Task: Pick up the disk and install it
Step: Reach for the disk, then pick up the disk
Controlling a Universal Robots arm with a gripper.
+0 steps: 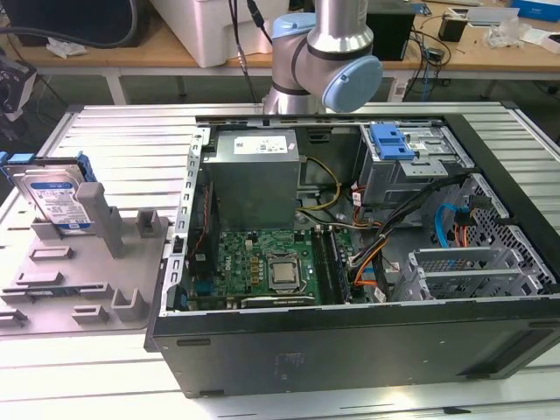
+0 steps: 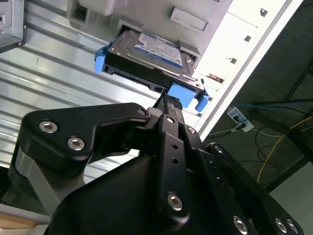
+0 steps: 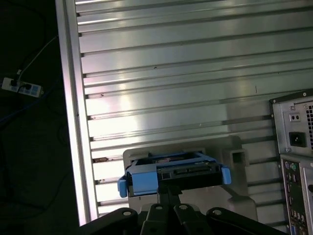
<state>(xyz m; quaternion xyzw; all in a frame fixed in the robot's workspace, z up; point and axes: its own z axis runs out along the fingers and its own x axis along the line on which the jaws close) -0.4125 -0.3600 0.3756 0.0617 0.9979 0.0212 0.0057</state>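
A ribbed metal desk (image 1: pixel 105 122) is catching bright light along its slats. Behind it a wooden desk (image 1: pixel 490 57) is running across the room, while a power strip (image 3: pixel 19 86) is lying on the dark floor (image 3: pixel 29 171).

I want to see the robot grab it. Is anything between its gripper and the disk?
Nothing visible is. In the second wrist view the gripper points straight at the disk, standing in its grey holder.

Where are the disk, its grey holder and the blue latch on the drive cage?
the disk (image 1: pixel 57 201): exterior view, on its white-and-blue label.
the grey holder (image 1: pixel 105 220): exterior view, on its upright post.
the blue latch (image 1: pixel 391 142): exterior view, on its flat top face.
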